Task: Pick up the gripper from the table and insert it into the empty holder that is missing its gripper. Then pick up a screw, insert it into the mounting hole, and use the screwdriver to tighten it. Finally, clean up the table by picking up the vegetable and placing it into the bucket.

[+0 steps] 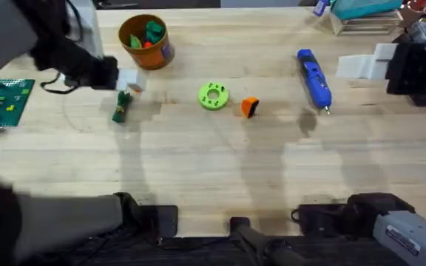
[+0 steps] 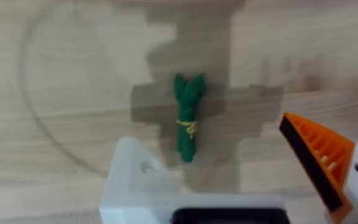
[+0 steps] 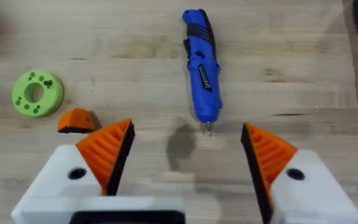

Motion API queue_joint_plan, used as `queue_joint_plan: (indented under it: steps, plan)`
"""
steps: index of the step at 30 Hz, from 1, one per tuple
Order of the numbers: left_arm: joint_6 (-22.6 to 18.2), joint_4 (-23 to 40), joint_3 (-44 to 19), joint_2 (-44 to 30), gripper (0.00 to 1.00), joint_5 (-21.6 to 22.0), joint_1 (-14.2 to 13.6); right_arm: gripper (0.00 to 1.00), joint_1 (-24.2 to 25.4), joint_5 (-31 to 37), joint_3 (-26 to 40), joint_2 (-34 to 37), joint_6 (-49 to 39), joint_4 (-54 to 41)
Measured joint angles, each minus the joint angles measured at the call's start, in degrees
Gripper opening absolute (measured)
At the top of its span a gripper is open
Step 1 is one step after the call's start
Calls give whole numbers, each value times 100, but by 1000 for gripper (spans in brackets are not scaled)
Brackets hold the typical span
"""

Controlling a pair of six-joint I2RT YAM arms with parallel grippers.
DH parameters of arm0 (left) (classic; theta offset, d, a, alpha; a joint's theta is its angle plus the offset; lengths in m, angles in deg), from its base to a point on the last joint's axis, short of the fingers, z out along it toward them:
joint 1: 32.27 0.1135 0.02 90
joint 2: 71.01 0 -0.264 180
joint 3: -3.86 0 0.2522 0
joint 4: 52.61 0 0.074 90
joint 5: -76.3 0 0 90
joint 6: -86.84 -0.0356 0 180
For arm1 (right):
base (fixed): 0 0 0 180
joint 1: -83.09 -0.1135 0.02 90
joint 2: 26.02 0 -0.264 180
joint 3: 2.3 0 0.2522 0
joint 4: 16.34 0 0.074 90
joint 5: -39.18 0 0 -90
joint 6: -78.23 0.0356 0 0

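Near-to-far on the table (image 1: 220, 177): orange gripper (image 1: 249, 107) mid-table just right of lime disc (image 1: 213, 96), vegetable (image 1: 121, 108) at left lying loose with long axis near-far, leafy end far per left wrist; bucket (image 1: 146, 41) far left, holding green and orange-red toy pieces. Left gripper (image 2: 229, 180) reached in from far left over the vegetable, spread wide, one side a bare white holder (image 2: 135, 180), other side orange-tipped. Right gripper (image 3: 185, 155) wide open, empty, above the screwdriver (image 1: 314, 78), which lies at right, angled near-far, bit at near end.
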Motion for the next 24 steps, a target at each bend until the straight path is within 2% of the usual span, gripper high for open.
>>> queue_joint_plan:
  steps: [2,5,8,11,15,18,24]
  plan:
    - [1,-393,191,475,987,-335,45,994,0,0,0,-1,0,-1]
    - [20,-1387,867,1254,987,-877,104,994,0,0,0,0,0,-1]
    - [41,-2376,1823,2081,985,-1417,105,994,0,0,0,0,0,1]
    - [42,-2985,2748,2835,987,-1770,101,994,0,0,0,-2,0,-1]
    - [41,-3446,3833,3774,987,-1988,101,994,0,0,0,-1,0,-1]
    - [45,-3533,4417,4415,987,-2067,101,994,0,0,0,-2,0,-1]
    - [44,-3547,5050,5728,986,-2331,101,994,0,0,0,-2,0,-11]
